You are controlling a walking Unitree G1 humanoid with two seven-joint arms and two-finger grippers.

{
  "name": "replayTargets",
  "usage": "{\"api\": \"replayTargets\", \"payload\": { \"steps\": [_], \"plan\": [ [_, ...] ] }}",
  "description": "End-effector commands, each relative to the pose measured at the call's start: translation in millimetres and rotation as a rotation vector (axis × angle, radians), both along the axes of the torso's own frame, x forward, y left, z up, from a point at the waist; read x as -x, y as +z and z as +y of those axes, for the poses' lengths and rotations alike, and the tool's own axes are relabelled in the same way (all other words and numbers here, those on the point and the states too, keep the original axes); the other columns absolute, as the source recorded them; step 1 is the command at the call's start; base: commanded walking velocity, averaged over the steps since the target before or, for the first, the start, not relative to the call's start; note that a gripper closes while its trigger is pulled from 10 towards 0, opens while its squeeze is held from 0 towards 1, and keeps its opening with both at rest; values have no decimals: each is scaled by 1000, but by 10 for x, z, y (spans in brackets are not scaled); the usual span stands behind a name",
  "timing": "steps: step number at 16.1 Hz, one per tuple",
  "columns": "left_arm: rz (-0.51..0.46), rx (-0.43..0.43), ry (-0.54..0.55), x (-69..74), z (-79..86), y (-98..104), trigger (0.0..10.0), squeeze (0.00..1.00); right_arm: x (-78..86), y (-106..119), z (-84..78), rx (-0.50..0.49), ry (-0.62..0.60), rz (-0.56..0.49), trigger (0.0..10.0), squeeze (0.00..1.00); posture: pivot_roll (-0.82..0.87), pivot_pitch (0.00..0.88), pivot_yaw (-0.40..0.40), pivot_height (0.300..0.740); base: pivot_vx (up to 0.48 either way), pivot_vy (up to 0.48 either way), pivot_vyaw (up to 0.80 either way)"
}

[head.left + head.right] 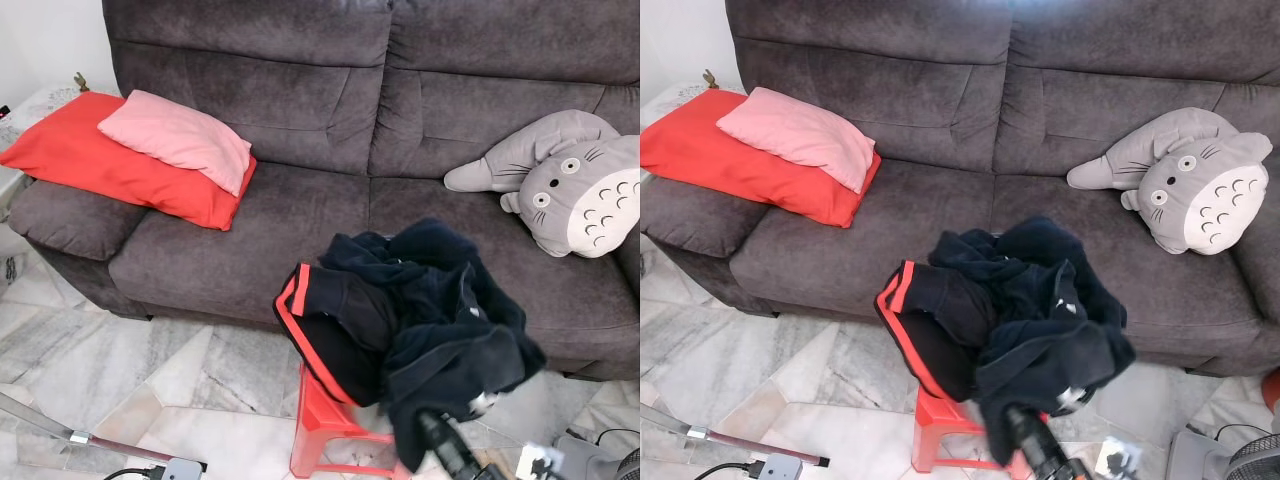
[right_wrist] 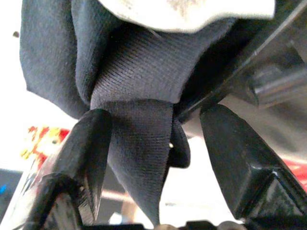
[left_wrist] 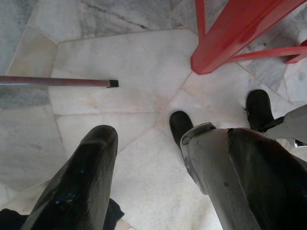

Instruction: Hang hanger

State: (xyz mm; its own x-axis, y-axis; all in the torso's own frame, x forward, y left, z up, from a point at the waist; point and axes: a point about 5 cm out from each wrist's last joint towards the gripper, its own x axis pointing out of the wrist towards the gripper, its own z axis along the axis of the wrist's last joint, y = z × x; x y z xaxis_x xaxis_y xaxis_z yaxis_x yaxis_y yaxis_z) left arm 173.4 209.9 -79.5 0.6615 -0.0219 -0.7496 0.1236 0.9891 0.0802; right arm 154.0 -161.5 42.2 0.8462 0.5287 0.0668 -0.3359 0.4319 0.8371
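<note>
While the right pincer [image 2: 153, 158] reaches up into the dark garment pile [image 1: 420, 320] at the lower centre of the head view, its two fingers stand apart with a fold of navy fabric hanging between them, brushing one finger but not pinched. The heap is draped over a red plastic stool [image 1: 330, 425] just in front of the grey sofa [image 1: 300, 120]; no hanger can be made out, so if it's here, it's buried in that cloth. A judgement: the garments are soft and floppy and will sag and slide out of a loose grip, while a hanger inside would be light and stiff, best taken at the neck below the hook once it's uncovered. Pulling cloth alone risks dragging the whole heap off the stool. Over on the other side, the left pincer [image 3: 144, 158] hangs low over the marble floor [image 3: 120, 62], fingers spread, holding nothing, near one stool leg.
</note>
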Motion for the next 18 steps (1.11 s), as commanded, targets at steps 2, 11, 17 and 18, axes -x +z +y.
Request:
{"api": "replayTargets", "payload": {
  "steps": [2, 11, 17, 18],
  "plan": [
    [55, -9, -16, 108, -16, -61, 10000, 0, -33, 61, 16, 25, 61, -56, 10000, 0, -103, 147, 12, 740, 0, 0, 0],
    [54, 1, -23, 116, -53, -69, 10000, 0, -238, -70, -350, 94, -235, 19, 10000, 0, -94, 150, 10, 740, 0, 0, 0],
    [49, 6, -29, 112, -74, -68, 10000, 0, -294, -46, -463, 134, -369, 7, 10000, 0, -98, 152, 9, 740, 0, 0, 0],
    [45, 9, -29, 103, -86, -66, 10000, 0, -310, -70, -469, 109, -394, 34, 10000, 0, -98, 152, 9, 740, 0, 0, 0]
  ]
}}
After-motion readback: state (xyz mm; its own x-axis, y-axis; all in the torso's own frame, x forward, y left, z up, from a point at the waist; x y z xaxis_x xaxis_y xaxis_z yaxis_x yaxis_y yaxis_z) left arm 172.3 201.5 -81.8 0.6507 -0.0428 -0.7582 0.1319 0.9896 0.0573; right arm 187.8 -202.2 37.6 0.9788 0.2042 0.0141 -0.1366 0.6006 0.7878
